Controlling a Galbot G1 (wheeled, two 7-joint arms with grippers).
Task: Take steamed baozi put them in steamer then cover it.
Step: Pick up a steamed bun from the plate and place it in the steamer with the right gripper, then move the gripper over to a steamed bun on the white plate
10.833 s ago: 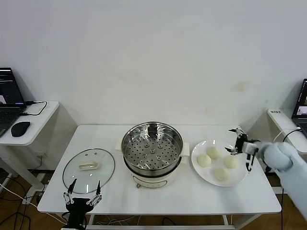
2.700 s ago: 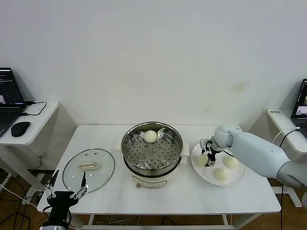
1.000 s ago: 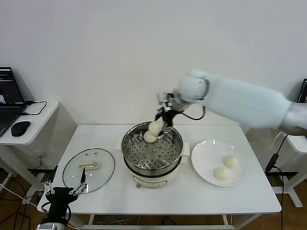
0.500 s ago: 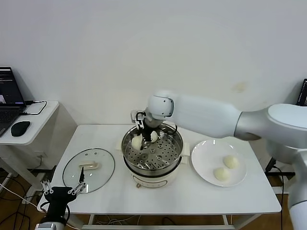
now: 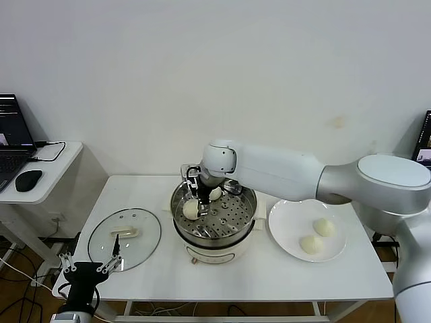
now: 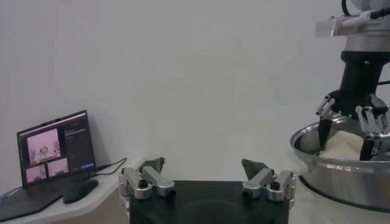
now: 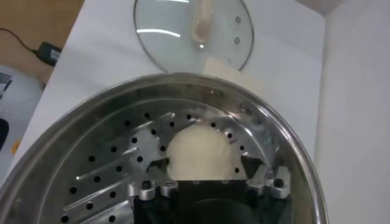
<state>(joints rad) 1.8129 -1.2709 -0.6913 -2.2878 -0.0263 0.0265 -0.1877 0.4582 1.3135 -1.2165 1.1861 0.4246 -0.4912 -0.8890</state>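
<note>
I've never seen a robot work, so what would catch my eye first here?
The big white right arm reaches over the round shiny steel steamer at the table's middle, its fingers open above a cream-white dough bun on the perforated tray. Two more buns wait on the flat white plate beside it.

A white counter point(image 5: 269, 276) stood before a plain white wall point(image 5: 202, 67). A round white plate point(image 5: 286, 225) lay on its right part. On a side desk point(image 5: 57, 171) sat a laptop point(image 5: 10, 138) and black mouse point(image 5: 28, 180).
</note>
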